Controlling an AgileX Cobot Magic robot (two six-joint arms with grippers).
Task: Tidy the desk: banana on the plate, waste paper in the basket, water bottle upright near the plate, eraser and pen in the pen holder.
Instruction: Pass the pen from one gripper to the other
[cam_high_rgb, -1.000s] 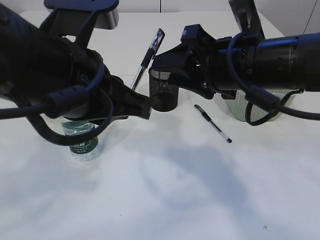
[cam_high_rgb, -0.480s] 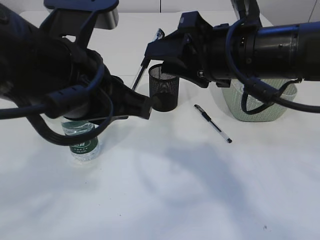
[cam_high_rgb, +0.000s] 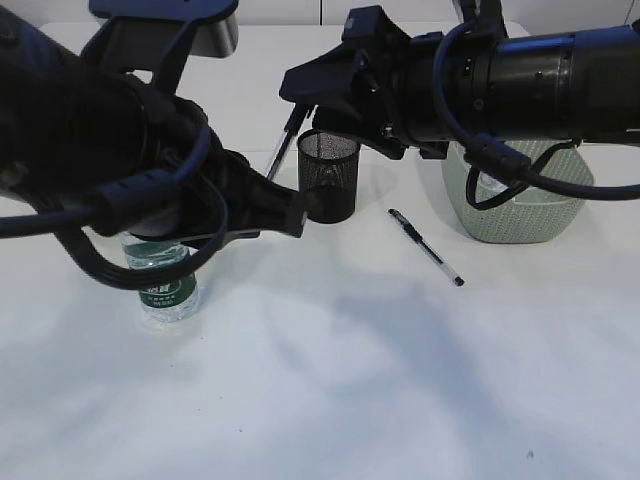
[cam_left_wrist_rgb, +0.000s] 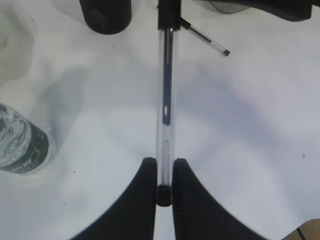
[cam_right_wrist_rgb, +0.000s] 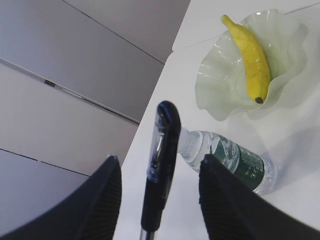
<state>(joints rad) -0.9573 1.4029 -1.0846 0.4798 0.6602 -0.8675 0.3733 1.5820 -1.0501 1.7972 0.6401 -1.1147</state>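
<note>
My left gripper (cam_left_wrist_rgb: 164, 162) is shut on the rear end of a clear-barrelled pen (cam_left_wrist_rgb: 165, 90), which slants up beside the black mesh pen holder (cam_high_rgb: 328, 175). My right gripper (cam_right_wrist_rgb: 160, 159) is open, its fingers (cam_right_wrist_rgb: 102, 200) standing either side of that pen's dark cap without touching it. A second pen (cam_high_rgb: 425, 247) lies on the table right of the holder. The water bottle (cam_high_rgb: 160, 285) stands upright under my left arm. The banana (cam_right_wrist_rgb: 250, 55) lies on the pale wavy plate (cam_right_wrist_rgb: 215, 95). The green basket (cam_high_rgb: 520, 210) stands at the right. Eraser and waste paper are out of view.
Both black arms fill the upper half of the exterior view and hide much of the table's back. The white table (cam_high_rgb: 330, 380) spreads in front of them.
My right arm has risen and moved left from over the pen holder, and its open fingers now flank the held pen's cap. The left arm and pen have stayed still.
</note>
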